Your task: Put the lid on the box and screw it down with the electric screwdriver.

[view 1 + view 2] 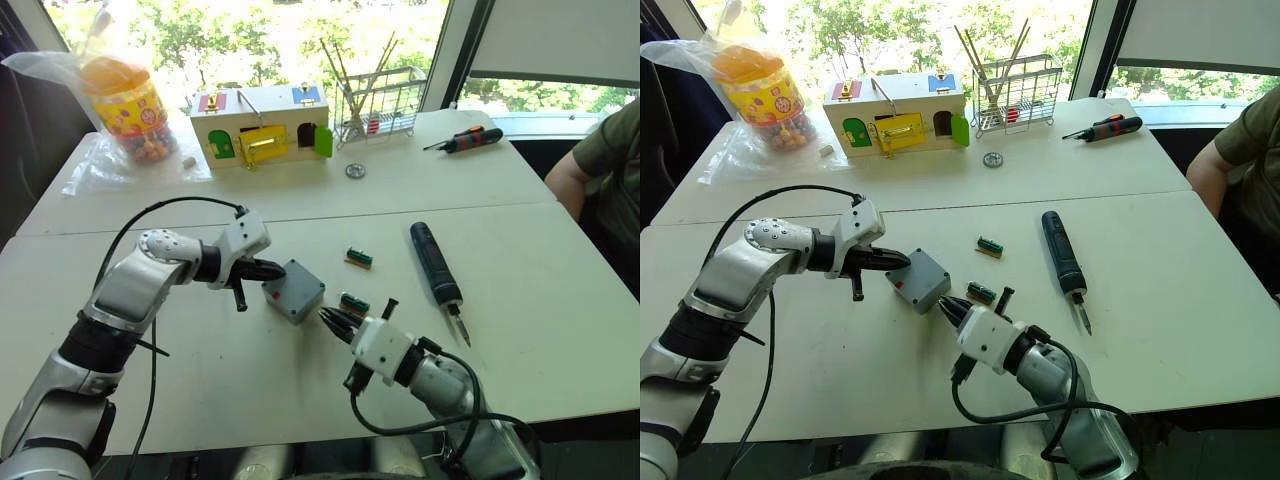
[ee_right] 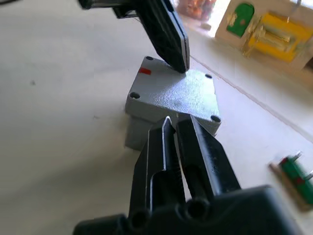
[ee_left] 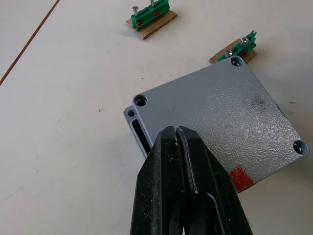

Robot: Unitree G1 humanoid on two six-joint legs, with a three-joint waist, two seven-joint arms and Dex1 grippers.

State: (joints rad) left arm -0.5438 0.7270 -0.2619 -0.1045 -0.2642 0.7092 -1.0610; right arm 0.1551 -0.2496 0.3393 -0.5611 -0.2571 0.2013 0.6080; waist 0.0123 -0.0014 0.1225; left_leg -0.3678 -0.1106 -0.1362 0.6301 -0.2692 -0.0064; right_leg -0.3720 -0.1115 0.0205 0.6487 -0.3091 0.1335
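Left wrist view first: lid point(image 3: 220, 129) already sitting on the box point(image 3: 134, 122), though skewed a bit, box corner poking out from under one edge. Needs squaring up before any screws go in. Left gripper point(image 1: 262, 269) pressed together, holding nothing, tip just over the lid near the red mark. Right gripper point(image 1: 335, 320) also closed and empty, nosing up to the opposite side of the box. Looks like a two-sided nudge to align things. Electric screwdriver point(image 1: 437, 266) lying untouched on the table point(image 1: 560, 300), well off to the right. Corner holes empty, so no screws in yet, whole fastening part left.
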